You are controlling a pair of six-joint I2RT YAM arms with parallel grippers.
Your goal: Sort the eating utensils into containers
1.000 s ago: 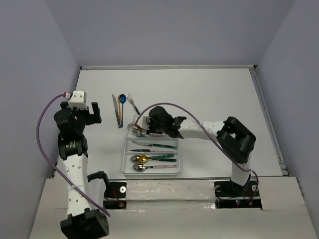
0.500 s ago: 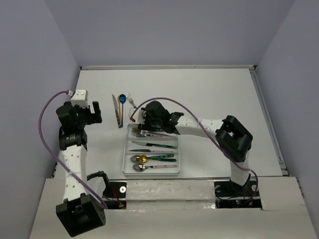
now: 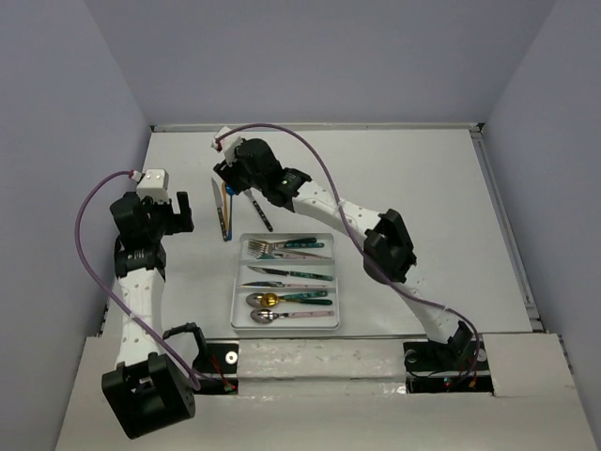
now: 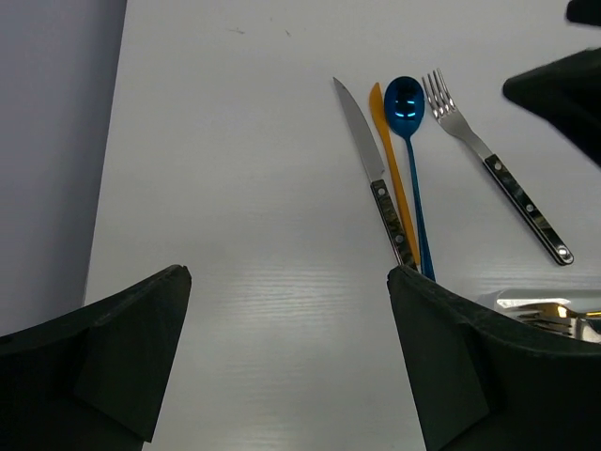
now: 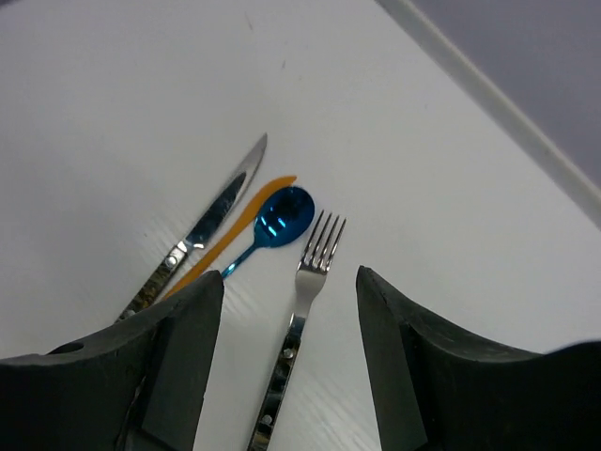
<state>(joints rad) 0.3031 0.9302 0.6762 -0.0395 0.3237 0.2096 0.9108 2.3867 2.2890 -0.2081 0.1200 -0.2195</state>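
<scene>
Four loose utensils lie side by side on the white table: a silver knife [image 3: 215, 199], a gold knife [image 3: 222, 211], a blue spoon [image 3: 228, 221] and a black-handled fork [image 3: 263, 214]. My right gripper [image 5: 289, 274] is open and hovers well above the fork [image 5: 319, 246], which lies on the table untouched. The blue spoon [image 5: 282, 214] and silver knife [image 5: 221, 202] lie to its left. My left gripper [image 4: 286, 277] is open and empty, well left of the silver knife [image 4: 362, 141]. The white tray [image 3: 237, 296] holds forks, knives and spoons in its three containers.
The right arm [image 3: 319, 202] stretches across the table from the near right to the far left, passing above the tray's far side. Its dark gripper body [image 4: 563, 94] shows at the top right of the left wrist view. The left wall stands close behind the left arm [image 3: 141, 263].
My right gripper opened over the tray's far compartment and swung away to the far left, now above the loose fork. The left arm barely shifted.
</scene>
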